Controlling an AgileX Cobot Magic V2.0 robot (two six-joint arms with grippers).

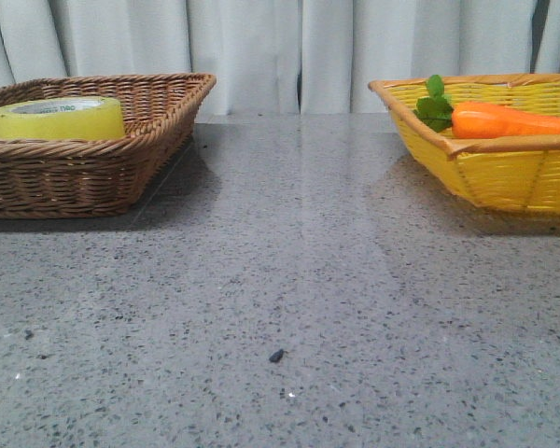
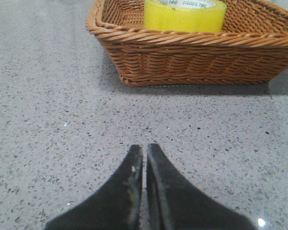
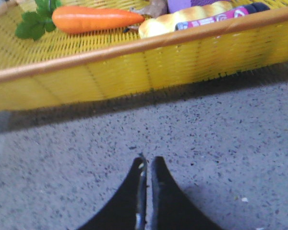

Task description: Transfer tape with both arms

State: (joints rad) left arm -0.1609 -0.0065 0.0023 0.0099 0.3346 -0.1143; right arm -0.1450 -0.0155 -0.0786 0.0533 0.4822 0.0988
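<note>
Two baskets on one grey speckled worktop [image 1: 289,280], listed left to right.

Item 1: brown wicker basket [image 1: 121,173], at the left edge. Contents: one roll of yellow tape [image 1: 58,119], lying flat against the far wall, core opening upward.

Item 2: left pincer [image 2: 144,158], low over bare worktop short of the brown basket. Fingers pressed together, nothing between them.

Item 3: right pincer [image 3: 148,167], likewise low over bare worktop, facing the yellow basket. Fingers closed tip to tip, holding nothing.

Item 4: yellow basket [image 1: 504,173], at the right edge. Contents: toy carrot [image 1: 509,119] with green leaves [image 1: 434,105]; in the right wrist view also a pale bread-like piece [image 3: 182,19] and a dark tube with pink label [image 3: 216,17].

Note on stage: tape in the brown basket with both pincers idle fits either a tape waiting to go across or one delivered there; the pictures do not settle which.

Handling note, should the tape be lifted: spread the fingers wide before descending, clear the wicker rim, grip one side of the ring through the core, and leave a free arc for the other arm at handover.
</note>
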